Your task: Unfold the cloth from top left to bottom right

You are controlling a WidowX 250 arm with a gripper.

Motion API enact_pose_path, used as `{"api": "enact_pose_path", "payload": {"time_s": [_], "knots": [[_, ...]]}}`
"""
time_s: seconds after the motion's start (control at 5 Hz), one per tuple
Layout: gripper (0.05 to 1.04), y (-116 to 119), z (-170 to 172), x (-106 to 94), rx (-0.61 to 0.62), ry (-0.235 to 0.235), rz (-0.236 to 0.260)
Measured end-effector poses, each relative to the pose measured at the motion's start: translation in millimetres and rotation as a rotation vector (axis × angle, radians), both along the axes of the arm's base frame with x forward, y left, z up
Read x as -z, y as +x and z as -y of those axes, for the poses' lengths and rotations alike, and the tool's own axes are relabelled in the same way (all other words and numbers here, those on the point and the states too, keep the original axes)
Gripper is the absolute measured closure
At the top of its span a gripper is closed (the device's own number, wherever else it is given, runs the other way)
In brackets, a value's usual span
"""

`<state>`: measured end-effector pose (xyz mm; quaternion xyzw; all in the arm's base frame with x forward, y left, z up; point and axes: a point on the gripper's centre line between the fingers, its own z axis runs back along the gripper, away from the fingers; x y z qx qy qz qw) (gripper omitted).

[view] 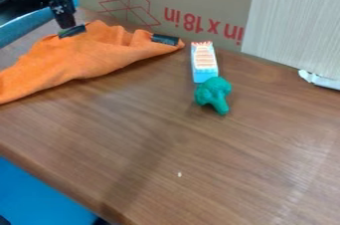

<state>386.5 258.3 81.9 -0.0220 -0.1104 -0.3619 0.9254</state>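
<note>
Well, jaws at far edge of orange cloth, apart or together unclear.

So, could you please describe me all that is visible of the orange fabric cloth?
The orange cloth, apparently soft fabric, lies rumpled on the brown wooden table, peaked along its far edge and running out of view at left. Two dark strips sit at that edge. The black pincer is at the left strip; contact is unclear.
</note>
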Motion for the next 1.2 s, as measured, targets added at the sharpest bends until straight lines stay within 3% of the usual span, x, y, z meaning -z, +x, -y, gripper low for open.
{"api": "enact_pose_path", "payload": {"time_s": [0.4,0.8,1.0,1.2], "knots": [[0.081,7.3,5.7,3.2,0.0,0.003,-0.019],[0.081,2.5,15.8,27.1,0.029,-0.004,-0.058],[0.118,3.9,17.1,27.1,0.031,-0.001,-0.056],[0.401,4.8,19.2,29.1,0.041,-0.009,-0.044]]}}
